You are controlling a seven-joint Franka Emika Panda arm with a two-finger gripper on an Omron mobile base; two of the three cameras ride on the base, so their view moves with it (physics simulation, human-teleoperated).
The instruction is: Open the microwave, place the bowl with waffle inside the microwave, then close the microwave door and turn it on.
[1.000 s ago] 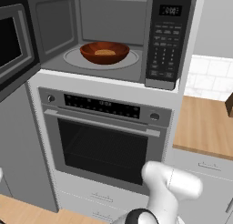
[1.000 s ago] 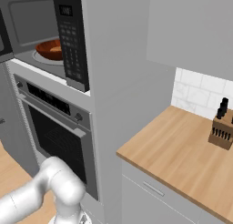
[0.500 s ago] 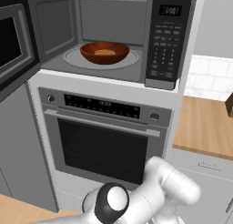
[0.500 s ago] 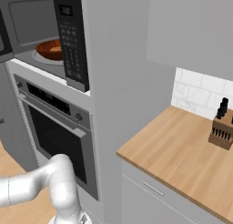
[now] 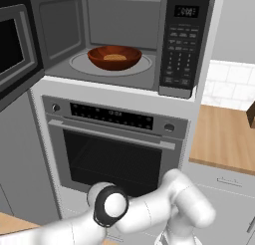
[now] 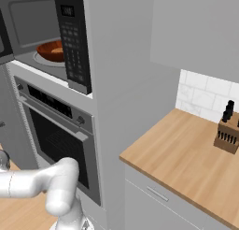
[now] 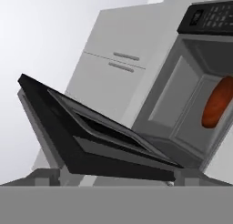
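Left base view: the bowl point(image 5: 114, 57) sits centred on the turntable inside the microwave point(image 5: 122, 40), the waffle point(image 5: 115, 57) lying in it; that placing looks finished.
Door, left base view: the microwave door point(image 5: 15, 52) stands swung out at the left edge, leaving the cavity mouth fully open, probably because closing is the step not yet done.
Arm, left base view: the white arm lies low in front of the wall oven point(image 5: 112, 154), well below the cavity, so nothing blocks the door's swing path there.
Right base view: the bowl point(image 6: 50, 50) shows behind the keypad panel point(image 6: 73, 39); the wooden counter point(image 6: 186, 163) with its knife block point(image 6: 227, 135) is well apart to the right.
Hand view: the camera looks up along the door's point(image 7: 91, 136) outer edge toward the open cavity, the bowl point(image 7: 218, 102) inside.
Gripper: spread about as wide as it goes and holding nothing.
Next, as a judgement: push the door's free edge shut.
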